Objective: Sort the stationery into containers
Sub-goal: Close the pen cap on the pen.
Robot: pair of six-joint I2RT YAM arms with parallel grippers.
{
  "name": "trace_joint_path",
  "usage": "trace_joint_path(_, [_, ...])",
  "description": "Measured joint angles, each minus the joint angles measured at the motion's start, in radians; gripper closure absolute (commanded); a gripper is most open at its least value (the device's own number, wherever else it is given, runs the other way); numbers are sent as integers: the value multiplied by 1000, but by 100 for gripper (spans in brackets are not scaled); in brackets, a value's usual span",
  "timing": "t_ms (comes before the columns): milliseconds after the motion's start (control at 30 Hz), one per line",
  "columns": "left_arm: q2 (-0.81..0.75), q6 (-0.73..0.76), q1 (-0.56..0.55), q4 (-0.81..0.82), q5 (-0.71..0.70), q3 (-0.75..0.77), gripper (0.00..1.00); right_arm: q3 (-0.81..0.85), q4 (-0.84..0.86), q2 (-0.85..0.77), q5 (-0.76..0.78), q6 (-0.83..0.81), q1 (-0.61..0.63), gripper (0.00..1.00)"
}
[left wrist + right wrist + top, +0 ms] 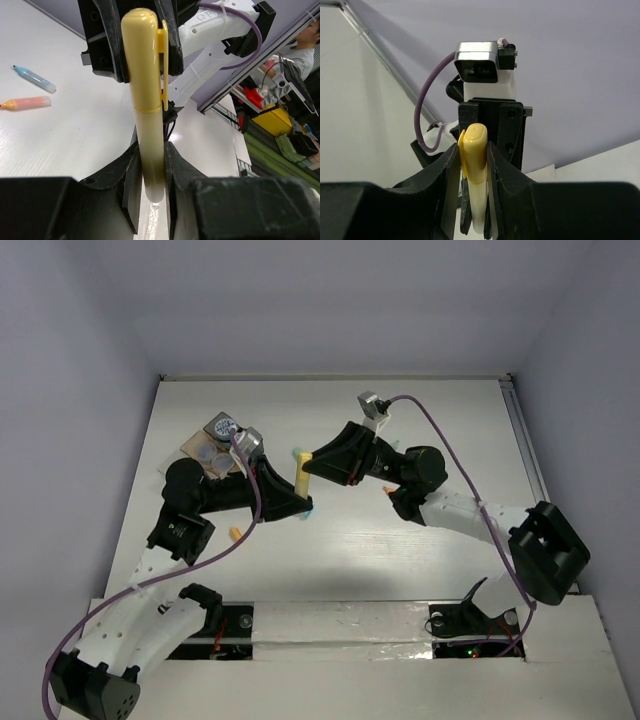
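Yellow pen (145, 100) is held above the table (400, 420), clamped at both ends: the left gripper (151, 165) grasps the barrel and the right gripper (474, 155) grasps the cap. Sorting appears incomplete — a blue pen (34, 80) and an orange pen (27, 103) lie loose on the table. The yellow pen is apart from the containers (215, 445) — not yet placed.

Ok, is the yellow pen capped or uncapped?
Capped. The yellow pen has its clipped cap seated flush on the barrel, seam closed, in the left wrist view.
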Motion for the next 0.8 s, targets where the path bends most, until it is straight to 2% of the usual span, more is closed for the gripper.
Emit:
trace_joint_path(533, [88,-11,3,-23,29,82,100,-126,-109,-139,216,-237,39,100])
trace_joint_path(800, [140,-15,4,-34,77,146,100,-164,-78,-165,358,-284,95,100])
